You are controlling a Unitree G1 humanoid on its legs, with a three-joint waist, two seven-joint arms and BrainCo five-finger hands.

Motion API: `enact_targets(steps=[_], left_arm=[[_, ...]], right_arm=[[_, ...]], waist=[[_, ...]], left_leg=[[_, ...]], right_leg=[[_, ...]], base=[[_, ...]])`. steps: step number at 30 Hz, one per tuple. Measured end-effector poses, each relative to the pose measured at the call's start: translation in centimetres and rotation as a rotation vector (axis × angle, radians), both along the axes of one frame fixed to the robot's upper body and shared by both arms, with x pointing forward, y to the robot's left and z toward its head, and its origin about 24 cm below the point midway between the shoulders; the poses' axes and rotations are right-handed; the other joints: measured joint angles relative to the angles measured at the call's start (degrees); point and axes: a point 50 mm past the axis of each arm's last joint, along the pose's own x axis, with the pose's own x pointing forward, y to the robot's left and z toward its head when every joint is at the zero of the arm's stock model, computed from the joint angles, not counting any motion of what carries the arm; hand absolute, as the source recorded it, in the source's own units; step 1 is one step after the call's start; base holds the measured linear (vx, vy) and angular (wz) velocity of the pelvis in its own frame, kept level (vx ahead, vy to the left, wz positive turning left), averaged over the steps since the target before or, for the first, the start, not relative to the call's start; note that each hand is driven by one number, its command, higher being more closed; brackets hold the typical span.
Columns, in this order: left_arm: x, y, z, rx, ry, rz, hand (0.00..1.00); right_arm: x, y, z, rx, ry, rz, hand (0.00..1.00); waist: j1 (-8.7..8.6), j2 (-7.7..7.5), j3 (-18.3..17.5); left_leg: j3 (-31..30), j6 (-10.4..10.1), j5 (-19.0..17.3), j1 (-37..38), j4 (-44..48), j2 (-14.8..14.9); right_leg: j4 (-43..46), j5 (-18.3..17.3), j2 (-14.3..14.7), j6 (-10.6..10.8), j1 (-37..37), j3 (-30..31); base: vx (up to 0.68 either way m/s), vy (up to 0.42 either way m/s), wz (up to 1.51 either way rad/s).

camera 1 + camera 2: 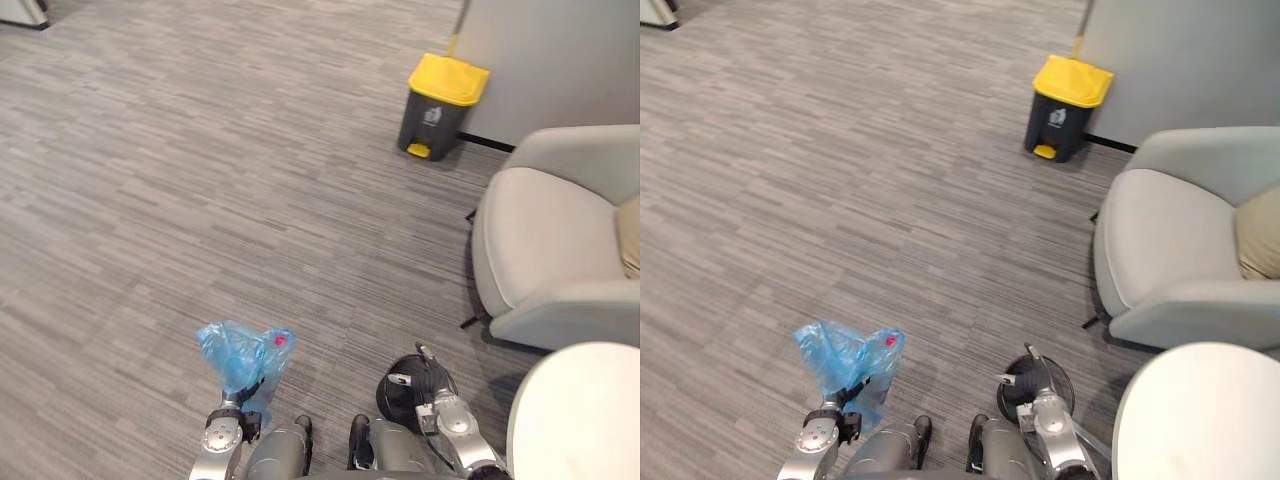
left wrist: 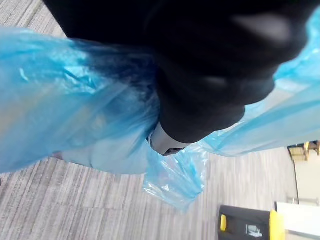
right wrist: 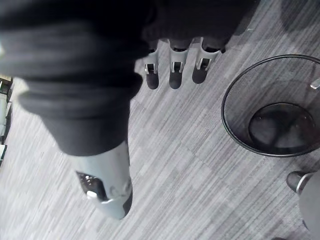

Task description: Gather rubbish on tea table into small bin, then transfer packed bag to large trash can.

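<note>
A crumpled blue plastic bag point(image 1: 243, 352) with something red inside is held off the grey carpet at the lower left. My left hand point(image 1: 240, 402) is shut on its gathered neck; in the left wrist view blue film point(image 2: 65, 120) wraps round the hand and its thumb point(image 2: 167, 142). The large trash can point(image 1: 440, 105), dark grey with a yellow lid, stands far ahead to the right by the wall, also seen in the left wrist view point(image 2: 247, 227). My right hand point(image 3: 172, 75) hangs open with relaxed fingers beside the small black mesh bin point(image 3: 272, 107), which has no bag in it.
A light grey armchair point(image 1: 550, 240) stands to the right, nearer than the large trash can. The round white table point(image 1: 580, 410) is at the lower right, with the mesh bin point(image 1: 400, 395) on the floor beside it. Open carpet stretches ahead and left.
</note>
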Motion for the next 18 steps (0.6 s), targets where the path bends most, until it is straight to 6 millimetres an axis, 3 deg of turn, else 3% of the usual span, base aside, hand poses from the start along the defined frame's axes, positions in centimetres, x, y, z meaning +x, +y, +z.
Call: enact_targets(steps=[2, 3, 5, 6, 9, 10, 11, 12, 14, 16, 18], left_arm=[[-0.1, 0.1, 0.4, -0.011, -0.027, 0.025, 1.00], [-0.1, 0.1, 0.9, -0.013, -0.056, 0.031, 1.00], [0.3, -0.2, 1.3, -0.019, -0.076, 0.030, 1.00], [0.5, -0.2, 1.4, -0.022, -0.085, 0.028, 1.00], [0.7, -0.3, 1.5, -0.025, -0.090, 0.033, 1.00], [0.7, -0.3, 1.4, -0.026, -0.087, 0.034, 1.00], [0.5, -0.4, 1.3, -0.031, -0.081, 0.037, 1.00], [0.6, -0.3, 0.9, -0.034, -0.061, 0.043, 1.00], [0.8, 0.0, 0.9, -0.029, -0.059, 0.052, 1.00], [0.8, 0.0, 1.0, -0.028, -0.063, 0.050, 1.00], [0.7, -0.4, 1.0, -0.031, -0.062, 0.029, 1.00]], right_arm=[[0.0, 0.2, 0.4, 0.014, -0.028, -0.008, 0.00], [0.5, 0.6, 1.0, 0.033, -0.065, -0.010, 0.00], [1.1, 0.6, 1.4, 0.042, -0.086, -0.016, 0.00], [1.6, 0.8, 1.6, 0.051, -0.100, -0.017, 0.00], [1.3, 0.7, 1.2, 0.057, -0.077, -0.033, 0.00], [1.2, 0.4, 1.1, 0.055, -0.069, -0.044, 0.00], [1.2, -0.2, 1.1, 0.043, -0.070, -0.054, 0.00], [1.5, 0.1, 0.9, 0.051, -0.057, -0.057, 0.00], [1.9, 0.6, 1.1, 0.063, -0.067, -0.050, 0.00], [2.4, 0.8, 1.4, 0.066, -0.082, -0.041, 0.00], [2.3, 0.8, 1.3, 0.053, -0.079, -0.032, 0.00]], waist=[[0.22, 0.29, 0.1], [1.10, 0.49, -0.4], [1.94, 0.75, -0.7], [2.57, 0.96, -0.6], [2.83, 1.30, -0.4], [3.00, 1.53, -0.5], [3.12, 2.68, -0.8], [3.10, 1.49, -0.9], [3.32, 0.74, -1.1], [3.67, 0.79, -1.1], [4.52, 1.03, -1.3]], left_leg=[[5.1, -1.9, 0.7, -2.0, 9.6, 2.7], [11.3, -2.1, 0.4, -5.7, 18.4, 6.6], [14.6, -0.1, -0.8, -7.6, 19.6, 9.7], [15.7, -0.1, -0.9, -8.7, 15.4, 10.8], [15.0, -1.4, 0.4, -9.6, 2.8, 10.7], [14.3, -2.7, 3.2, -9.1, -3.9, 10.1], [13.5, -3.4, 10.1, -8.0, -9.9, 10.4], [15.1, -1.5, 13.3, -7.5, -10.1, 8.9], [17.2, 0.2, 11.6, -7.4, -9.5, 7.0], [19.5, 1.6, 9.5, -6.5, -7.3, 6.9], [21.7, 1.8, 5.6, -3.5, -6.7, 6.9]], right_leg=[[-2.6, 0.1, 1.7, -0.2, 4.4, 0.0], [-4.7, -0.1, 3.0, -2.2, 7.4, 2.0], [-6.2, -0.3, 3.4, -2.4, 8.8, 4.4], [-6.9, -0.3, 2.9, -2.4, 9.4, 6.0], [-8.1, -0.4, 1.4, -2.0, 11.1, 7.7], [-8.4, -1.0, 0.9, -0.8, 11.7, 8.3], [-8.7, -2.2, 1.0, 1.4, 12.2, 9.5], [-9.8, -3.2, -0.4, 3.2, 12.4, 11.2], [-11.5, -2.1, -3.1, 4.6, 12.9, 13.6], [-10.5, -2.0, -4.2, 5.0, 12.9, 15.6], [-3.8, -1.9, -5.2, 5.5, 11.3, 17.5]], base=[[0.27, -0.086, -0.12], [0.28, -0.038, -0.47], [0.27, 0.028, -0.69], [0.21, 0.084, -0.61], [0.23, 0.177, -0.33], [0.26, 0.259, -0.23], [0.25, 0.292, -0.29], [0.30, 0.340, -0.30], [0.28, 0.310, -0.29], [0.16, 0.193, -0.48], [0.12, 0.211, -0.62]])
